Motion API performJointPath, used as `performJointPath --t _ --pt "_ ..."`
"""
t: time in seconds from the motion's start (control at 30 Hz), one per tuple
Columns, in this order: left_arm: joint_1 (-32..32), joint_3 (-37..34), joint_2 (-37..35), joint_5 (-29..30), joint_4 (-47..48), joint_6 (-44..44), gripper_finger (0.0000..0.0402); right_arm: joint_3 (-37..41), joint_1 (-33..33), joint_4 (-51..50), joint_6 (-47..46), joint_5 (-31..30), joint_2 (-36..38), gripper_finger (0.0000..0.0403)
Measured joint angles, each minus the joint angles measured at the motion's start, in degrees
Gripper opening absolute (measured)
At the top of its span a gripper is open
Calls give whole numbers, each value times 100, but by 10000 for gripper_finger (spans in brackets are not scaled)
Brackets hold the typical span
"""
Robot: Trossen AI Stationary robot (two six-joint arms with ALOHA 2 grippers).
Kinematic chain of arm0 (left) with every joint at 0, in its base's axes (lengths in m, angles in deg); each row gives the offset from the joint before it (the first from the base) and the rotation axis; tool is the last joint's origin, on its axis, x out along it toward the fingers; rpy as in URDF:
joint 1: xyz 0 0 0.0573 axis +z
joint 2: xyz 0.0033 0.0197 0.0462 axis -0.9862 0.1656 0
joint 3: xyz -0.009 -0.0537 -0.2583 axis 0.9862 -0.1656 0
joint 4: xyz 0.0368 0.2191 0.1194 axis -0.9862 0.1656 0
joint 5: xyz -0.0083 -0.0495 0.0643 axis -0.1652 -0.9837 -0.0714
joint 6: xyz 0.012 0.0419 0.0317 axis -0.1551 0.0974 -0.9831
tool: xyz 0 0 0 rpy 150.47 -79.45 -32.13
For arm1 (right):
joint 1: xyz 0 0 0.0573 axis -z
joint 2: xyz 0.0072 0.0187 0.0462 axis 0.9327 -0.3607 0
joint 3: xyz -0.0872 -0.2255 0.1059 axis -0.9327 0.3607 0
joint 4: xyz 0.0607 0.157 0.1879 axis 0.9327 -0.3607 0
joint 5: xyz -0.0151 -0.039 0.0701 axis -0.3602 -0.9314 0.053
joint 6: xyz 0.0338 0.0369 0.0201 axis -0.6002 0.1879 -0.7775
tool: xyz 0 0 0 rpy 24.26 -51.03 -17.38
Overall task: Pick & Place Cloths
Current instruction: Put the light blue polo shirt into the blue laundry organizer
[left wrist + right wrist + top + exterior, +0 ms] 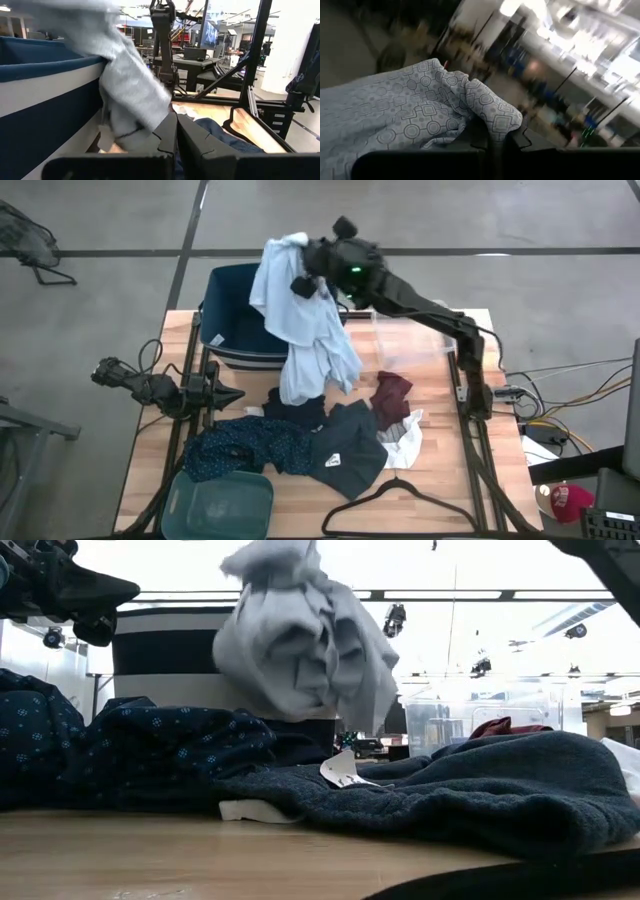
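Above the blue tub [232, 320], the right gripper [305, 272] is pinched tight on the light blue shirt [300, 330], which hangs down low, so it should move right over the tub before letting go.

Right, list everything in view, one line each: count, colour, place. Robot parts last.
shirt: 1, light blue-grey, hanging from the right gripper over the navy tub's edge
navy tub: 1, table's far side
clear tub: 1, right of navy tub
teal tub: 1, near-left corner
dotted cloth: 1, navy, near-left
dark cloths: 2, navy-black and dark slate, centre
maroon cloth: 1, right of centre
hanger: 1, black, near edge
right gripper: shut on shirt
left gripper: shut, left side
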State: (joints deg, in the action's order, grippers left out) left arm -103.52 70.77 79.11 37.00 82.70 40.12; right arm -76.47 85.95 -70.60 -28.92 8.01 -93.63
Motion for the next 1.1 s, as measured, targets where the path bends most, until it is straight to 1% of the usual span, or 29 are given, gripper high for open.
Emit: performJointPath --t 0.27,0.4,0.5,0.67,0.87,1.0,1.1 --pt "2 0 0 0 0 1 14 -7 254 -1182 -100 -17 -848 22" --pt "2 0 0 0 0 1 14 -9 242 -1584 -102 -52 -1069 25" --pt "2 0 0 0 0 1 14 -11 224 -1882 -210 -54 -1099 42" --pt "2 0 0 0 0 0 14 -20 142 -2206 -442 -79 -1031 91" --pt "7 0 0 0 0 2 14 -28 -41 -2177 -507 -82 -732 171" --pt "7 0 0 1 0 2 14 -28 -226 -2245 -500 -151 -613 221" --pt "7 0 0 0 0 2 14 -26 -445 -2575 -479 -192 -445 247"
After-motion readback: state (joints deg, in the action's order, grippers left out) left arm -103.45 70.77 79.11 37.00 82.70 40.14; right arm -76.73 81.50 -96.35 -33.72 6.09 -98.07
